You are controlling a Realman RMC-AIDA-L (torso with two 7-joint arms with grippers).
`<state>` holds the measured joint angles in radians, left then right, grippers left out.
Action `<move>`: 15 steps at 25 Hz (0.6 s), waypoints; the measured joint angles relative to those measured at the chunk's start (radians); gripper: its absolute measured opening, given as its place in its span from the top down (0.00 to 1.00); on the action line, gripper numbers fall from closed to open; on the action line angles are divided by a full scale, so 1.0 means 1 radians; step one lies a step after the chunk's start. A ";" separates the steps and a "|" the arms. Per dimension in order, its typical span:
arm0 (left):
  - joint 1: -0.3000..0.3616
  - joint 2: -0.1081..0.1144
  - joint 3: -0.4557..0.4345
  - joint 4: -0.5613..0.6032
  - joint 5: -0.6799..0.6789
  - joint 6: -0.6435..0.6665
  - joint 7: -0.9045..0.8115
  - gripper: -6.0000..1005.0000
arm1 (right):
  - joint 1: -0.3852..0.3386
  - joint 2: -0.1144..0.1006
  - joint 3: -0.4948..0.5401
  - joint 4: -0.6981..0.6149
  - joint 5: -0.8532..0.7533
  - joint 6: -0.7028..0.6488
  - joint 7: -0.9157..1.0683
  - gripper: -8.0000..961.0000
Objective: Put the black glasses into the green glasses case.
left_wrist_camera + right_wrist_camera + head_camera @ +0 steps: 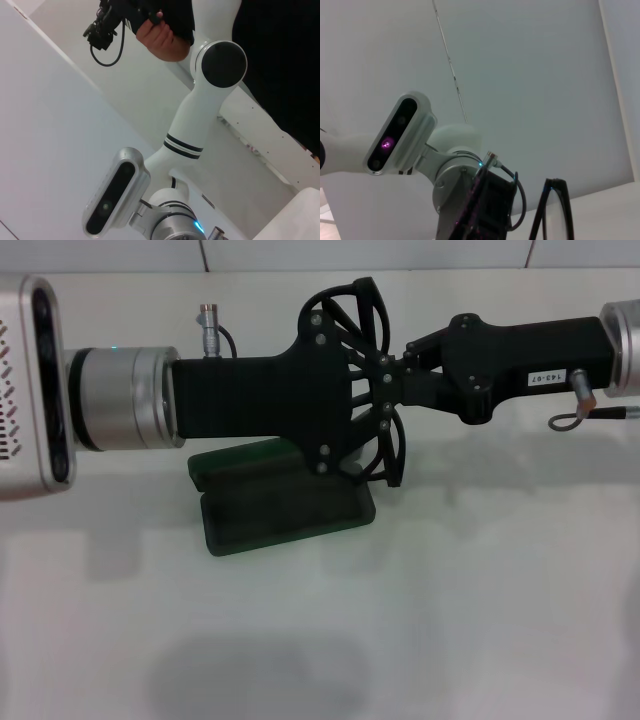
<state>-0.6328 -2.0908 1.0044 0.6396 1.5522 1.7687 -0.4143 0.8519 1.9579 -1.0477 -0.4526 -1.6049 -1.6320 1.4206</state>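
While the green glasses case [285, 502] lies open, long axis crosswise, you see left gripper [385, 390] and right gripper [398, 368] meeting above it, grips indiscernible.

Light is bright and even, washing the white table [480, 620] almost flat. Soft, blurred shadows lie on it: a broad grey patch near the front edge below the green glasses case [285, 505], and a paler band under the two arms. The case itself reads very dark, its inside hard to make out. Black arm parts above the case lose some detail. In the right wrist view, the black glasses [555, 210] show sharp against a dull grey-green wall.
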 joint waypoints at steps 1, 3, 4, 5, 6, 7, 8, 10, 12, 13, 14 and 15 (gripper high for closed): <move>0.000 0.000 -0.001 0.000 0.000 0.000 0.000 0.99 | -0.001 0.000 0.001 0.000 0.000 0.000 0.000 0.95; -0.001 0.000 -0.003 -0.002 0.000 0.000 0.000 0.99 | -0.004 -0.001 0.006 0.000 0.001 0.006 -0.001 0.95; -0.001 0.000 -0.004 -0.003 0.000 0.000 0.000 0.99 | -0.007 -0.001 0.008 0.000 0.004 0.010 -0.001 0.95; -0.001 0.000 -0.004 -0.004 0.000 0.000 0.000 0.99 | -0.010 -0.001 0.013 -0.001 0.007 0.016 -0.001 0.95; 0.000 0.000 -0.004 -0.004 0.000 0.000 0.000 0.99 | -0.014 -0.002 0.019 -0.003 0.010 0.022 -0.001 0.95; 0.002 -0.001 -0.005 -0.006 0.000 0.000 0.000 0.99 | -0.016 -0.002 0.026 -0.005 0.011 0.028 -0.001 0.95; 0.004 -0.001 -0.005 -0.007 0.000 0.000 0.000 0.99 | -0.019 -0.002 0.034 -0.007 0.012 0.033 -0.002 0.95; 0.008 -0.001 -0.006 -0.009 0.000 0.000 0.000 0.99 | -0.024 -0.002 0.046 -0.010 0.012 0.039 -0.002 0.95; 0.015 -0.002 -0.006 -0.010 -0.002 -0.004 0.000 0.99 | -0.027 -0.002 0.060 -0.011 0.013 0.040 -0.001 0.95; 0.015 -0.002 -0.006 -0.010 -0.002 -0.004 0.000 0.99 | -0.031 -0.002 0.071 -0.012 0.013 0.041 -0.001 0.95; 0.027 -0.002 -0.006 -0.011 -0.015 -0.016 0.000 0.99 | -0.035 -0.002 0.080 -0.012 0.013 0.040 -0.001 0.95; 0.031 -0.002 -0.006 -0.011 -0.019 -0.018 0.000 0.99 | -0.038 -0.003 0.084 -0.012 0.013 0.039 -0.001 0.95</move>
<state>-0.6021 -2.0924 0.9983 0.6289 1.5333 1.7502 -0.4141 0.8137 1.9549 -0.9641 -0.4649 -1.5921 -1.5933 1.4194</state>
